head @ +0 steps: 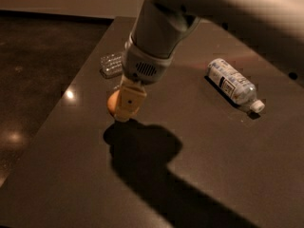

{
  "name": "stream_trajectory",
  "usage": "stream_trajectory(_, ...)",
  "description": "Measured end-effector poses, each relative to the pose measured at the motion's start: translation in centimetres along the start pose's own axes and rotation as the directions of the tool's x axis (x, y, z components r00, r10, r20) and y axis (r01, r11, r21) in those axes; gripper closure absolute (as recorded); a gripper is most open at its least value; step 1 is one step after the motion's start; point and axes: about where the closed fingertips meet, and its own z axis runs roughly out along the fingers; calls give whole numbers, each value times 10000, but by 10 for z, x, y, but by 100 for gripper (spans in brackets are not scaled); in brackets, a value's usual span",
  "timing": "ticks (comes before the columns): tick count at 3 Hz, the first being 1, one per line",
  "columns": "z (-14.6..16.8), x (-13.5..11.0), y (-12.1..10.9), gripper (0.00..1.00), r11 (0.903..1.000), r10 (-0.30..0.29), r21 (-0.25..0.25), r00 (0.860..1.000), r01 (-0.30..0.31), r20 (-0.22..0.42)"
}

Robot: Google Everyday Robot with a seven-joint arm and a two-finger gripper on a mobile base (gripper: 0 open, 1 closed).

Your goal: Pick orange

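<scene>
One gripper (124, 114) low over tbl (213, 170), right at orange (111, 103); can't tell if clenched.

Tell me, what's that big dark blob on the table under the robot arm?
In the camera view, that is the arm's shadow on the table, so the light comes from above; the gripper is down at the orange, right where the shadow starts; a small bright glint shines near the table's left edge.

One orange (111, 103), two clear bottles (234, 84) (110, 64), one table (213, 175), one pincer (124, 113) down at the orange.
</scene>
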Motion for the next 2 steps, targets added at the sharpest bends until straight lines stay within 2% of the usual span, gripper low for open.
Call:
stream_trajectory(1,-50,-12,-1,100,9985,-551,67,9985,551,22)
stream_trajectory(2,-54,-13,0,100,9982,-589,72,9983,588,29)
